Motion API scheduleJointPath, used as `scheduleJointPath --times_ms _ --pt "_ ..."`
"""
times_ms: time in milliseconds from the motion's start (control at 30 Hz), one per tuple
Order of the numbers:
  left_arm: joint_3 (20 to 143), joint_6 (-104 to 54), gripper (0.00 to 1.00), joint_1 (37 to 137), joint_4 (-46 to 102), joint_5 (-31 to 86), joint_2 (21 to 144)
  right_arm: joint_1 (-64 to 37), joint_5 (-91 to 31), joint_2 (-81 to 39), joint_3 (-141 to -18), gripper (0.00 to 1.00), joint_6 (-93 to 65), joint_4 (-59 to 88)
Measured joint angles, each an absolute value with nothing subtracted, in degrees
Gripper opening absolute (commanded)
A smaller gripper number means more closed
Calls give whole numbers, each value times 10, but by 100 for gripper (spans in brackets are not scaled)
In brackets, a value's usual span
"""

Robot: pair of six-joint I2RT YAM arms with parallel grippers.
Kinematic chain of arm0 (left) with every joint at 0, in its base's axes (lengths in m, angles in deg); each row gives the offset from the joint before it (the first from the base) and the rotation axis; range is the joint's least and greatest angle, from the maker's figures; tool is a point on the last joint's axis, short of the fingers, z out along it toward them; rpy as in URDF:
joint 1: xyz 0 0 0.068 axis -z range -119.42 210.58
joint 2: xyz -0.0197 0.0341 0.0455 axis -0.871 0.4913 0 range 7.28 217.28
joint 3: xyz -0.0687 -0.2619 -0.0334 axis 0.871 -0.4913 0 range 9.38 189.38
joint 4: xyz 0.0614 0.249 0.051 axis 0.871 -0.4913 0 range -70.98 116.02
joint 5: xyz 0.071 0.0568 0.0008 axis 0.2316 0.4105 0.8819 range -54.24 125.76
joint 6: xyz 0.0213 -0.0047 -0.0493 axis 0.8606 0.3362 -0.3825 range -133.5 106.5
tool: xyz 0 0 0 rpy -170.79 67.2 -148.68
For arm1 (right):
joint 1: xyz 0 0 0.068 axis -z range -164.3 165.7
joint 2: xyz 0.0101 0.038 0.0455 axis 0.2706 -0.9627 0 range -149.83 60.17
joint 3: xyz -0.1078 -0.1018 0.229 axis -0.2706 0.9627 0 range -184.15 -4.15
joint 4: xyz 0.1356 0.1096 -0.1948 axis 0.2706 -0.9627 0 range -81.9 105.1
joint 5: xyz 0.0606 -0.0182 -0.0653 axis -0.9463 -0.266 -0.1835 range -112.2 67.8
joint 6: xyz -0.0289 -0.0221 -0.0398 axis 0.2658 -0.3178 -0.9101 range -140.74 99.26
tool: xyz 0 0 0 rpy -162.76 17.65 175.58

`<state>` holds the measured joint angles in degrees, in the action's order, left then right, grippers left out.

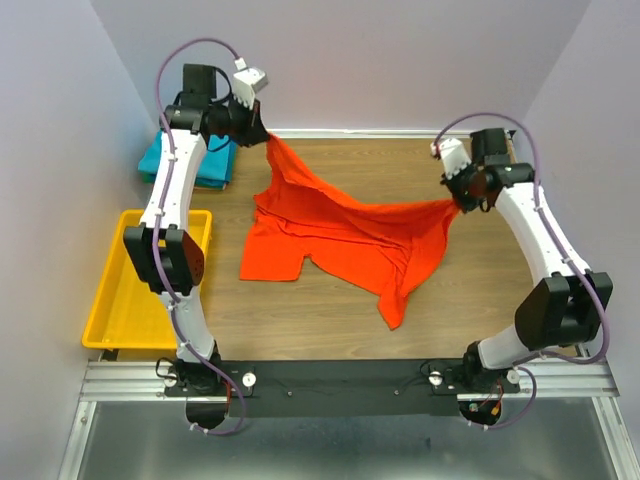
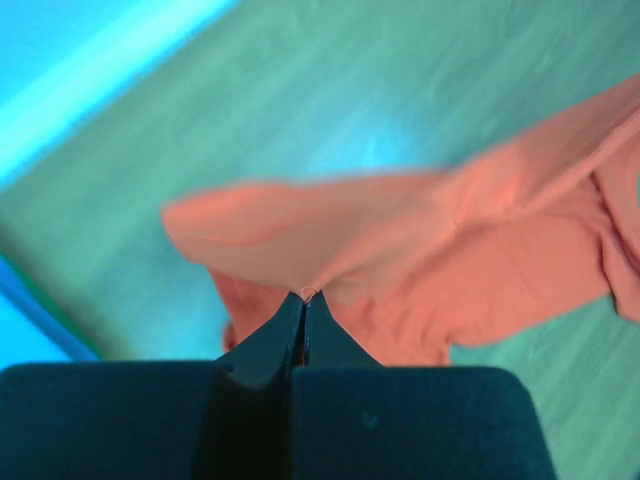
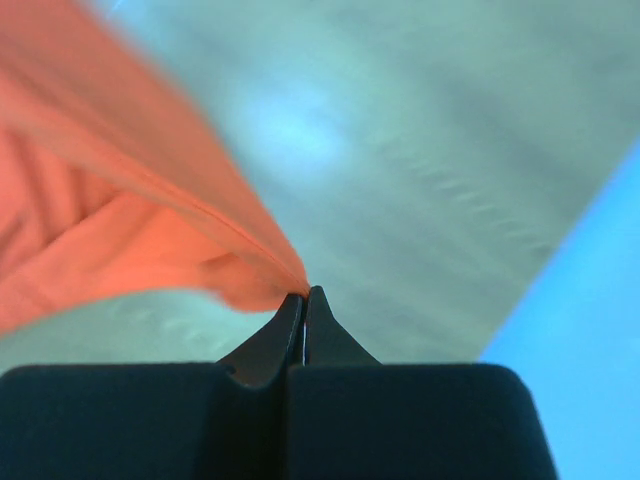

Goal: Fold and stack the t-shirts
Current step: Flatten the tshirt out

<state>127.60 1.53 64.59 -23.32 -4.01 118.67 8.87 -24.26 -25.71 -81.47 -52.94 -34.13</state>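
A bright orange-red soft cloth t-shirt (image 1: 340, 235) is stretched across the middle of the brown wood-grain worktop (image 1: 480, 320), and both arms have hold of it. In the top view the left arm's fingers (image 1: 262, 134) are clenched on one edge of the shirt in the upper left of the frame. That edge is lifted into a taut peak, and the cloth slopes down from it towards the centre. The right arm's fingers (image 1: 459, 203) pinch the opposite edge at centre right, pulling the fabric into a narrow point. Between the two grips the shirt sags in creases onto the worktop, with a sleeve spread at lower left and a tongue of cloth trailing towards the bottom.

Both wrist views show the black fingertips pressed together on orange fabric. A teal folded cloth shirt (image 1: 215, 165) lies at upper left, partly behind the left arm. A yellow plastic tray (image 1: 125, 310) sits along the left edge.
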Motion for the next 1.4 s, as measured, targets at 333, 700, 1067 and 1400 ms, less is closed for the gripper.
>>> scheduleJointPath --times_ms 333,700,1067,1400 --pt "1402 -27 0 608 -145 -58 1171 178 -226 -324 -1048 1 -563 -318" --pt "1402 -61 0 602 -28 24 1108 183 -190 -338 -1151 1 -595 -249" --pt "1304 -69 0 607 118 138 1011 181 -187 -388 -1315 1 -609 -203" --pt "1096 -116 0 608 226 184 711 177 -211 -220 -1242 1 -621 -164"
